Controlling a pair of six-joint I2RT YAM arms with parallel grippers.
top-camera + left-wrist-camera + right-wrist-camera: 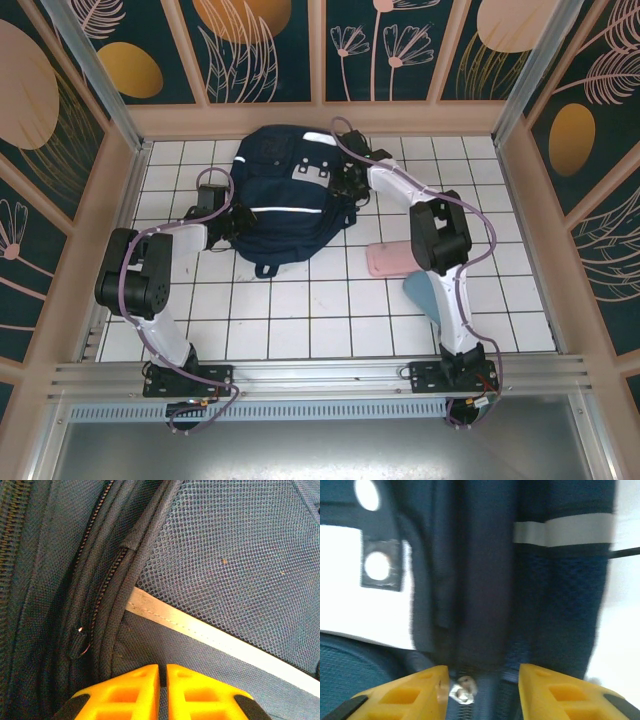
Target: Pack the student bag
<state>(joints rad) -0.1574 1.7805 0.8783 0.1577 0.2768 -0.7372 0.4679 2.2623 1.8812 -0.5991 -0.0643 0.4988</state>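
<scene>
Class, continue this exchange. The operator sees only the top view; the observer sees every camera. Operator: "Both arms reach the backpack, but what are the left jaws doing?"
Observer: The left jaws are almost closed, right up against the backpack fabric, beside a zip.
Operator: And the right jaws?
Observer: They stand apart, with a silvery zip pull between them.
Operator: Is that pull gripped?
Observer: Not yet. It sits close to one finger, with a clear gap to the other.
</scene>
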